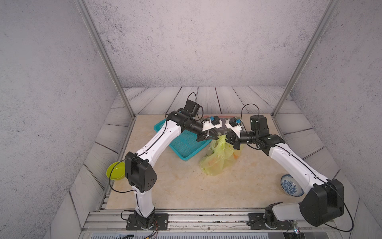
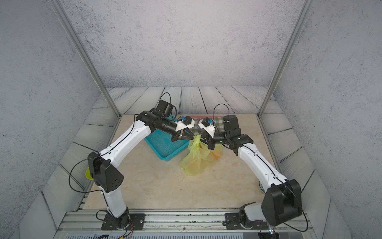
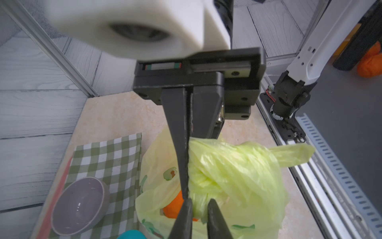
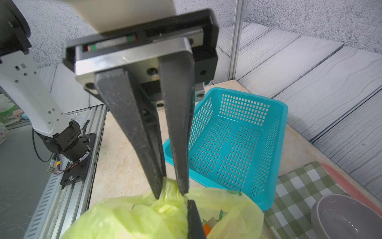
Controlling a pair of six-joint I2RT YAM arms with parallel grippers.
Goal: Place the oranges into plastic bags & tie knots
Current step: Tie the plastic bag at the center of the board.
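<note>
**Both grippers clamped on the neck of the bag**

In both top views you find the thin, crinkly, translucent yellow-green plastic bag (image 1: 215,163) (image 2: 192,163) just right of centre in the frame. It sits on the beige marbled tabletop (image 1: 175,192), just beside the right corner of the teal mesh plastic basket (image 1: 182,144). Your two arms meet above the top of the bag.

In the left wrist view, your left gripper (image 3: 187,194) is clenched, with the bunched film of the bag's neck caught between its fingers. A loose handle end (image 3: 293,155) sticks out sideways from the twist (image 3: 204,182).

In the right wrist view, your right gripper (image 4: 171,191) pinches a strand of the same plastic between its tips.

One round orange fruit (image 3: 173,207) shows inside the bag. In the top views, orange tints show through the film. You cannot tell whether the twist is a finished knot.
</note>
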